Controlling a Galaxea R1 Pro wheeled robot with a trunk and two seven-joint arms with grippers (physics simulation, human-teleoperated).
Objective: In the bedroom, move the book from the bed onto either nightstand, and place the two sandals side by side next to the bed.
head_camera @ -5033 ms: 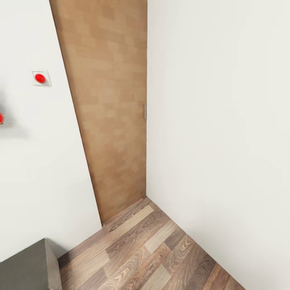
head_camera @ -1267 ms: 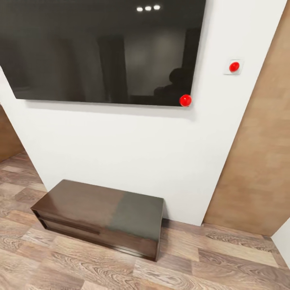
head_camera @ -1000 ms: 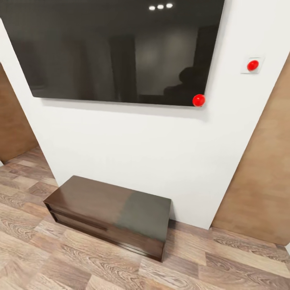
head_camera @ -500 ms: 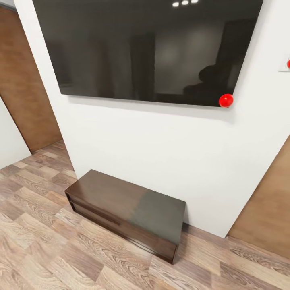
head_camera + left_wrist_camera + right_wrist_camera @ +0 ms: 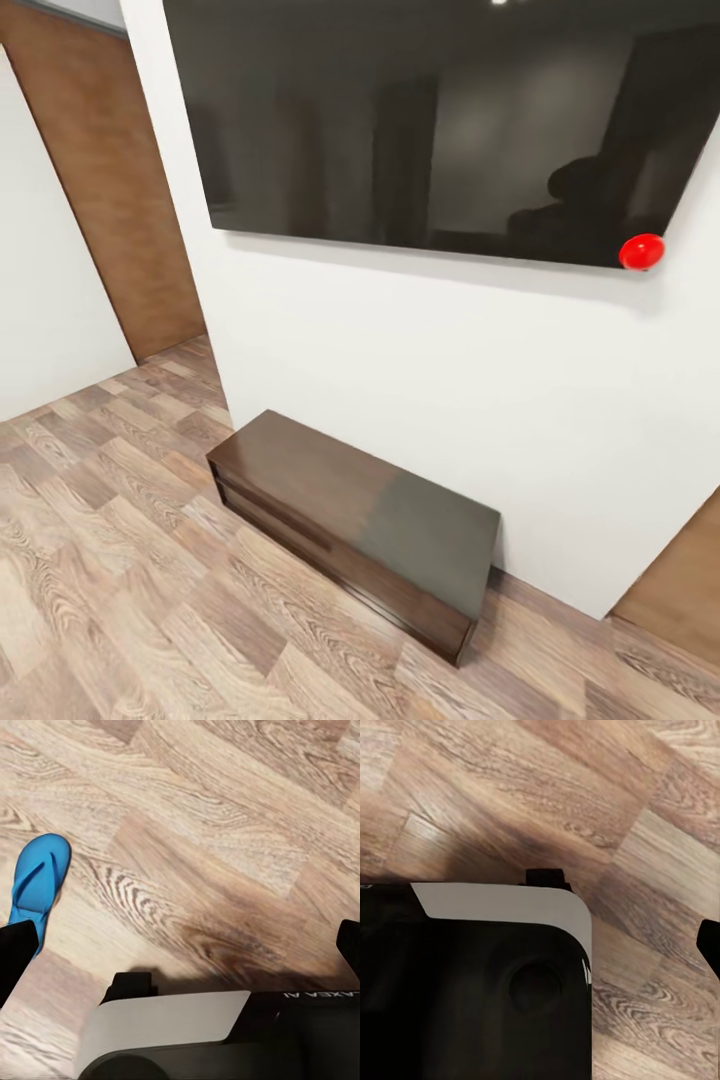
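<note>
Both claws hang spread wide, pointing down, holding nothing

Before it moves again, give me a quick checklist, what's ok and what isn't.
1. One sandal located: ok, it lies flat on the wood floor in the left wrist view.
2. Second sandal located: not ok.
3. Book and bed located: not ok; the head view faces a dark wall screen above a low dark cabinet.
4. Left gripper free: ok, fingers wide apart with only floor between them.
5. Right gripper free: ok, one fingertip shows at the picture's edge.
6. Floor ahead of the cabinet: ok, bare planks.
</note>
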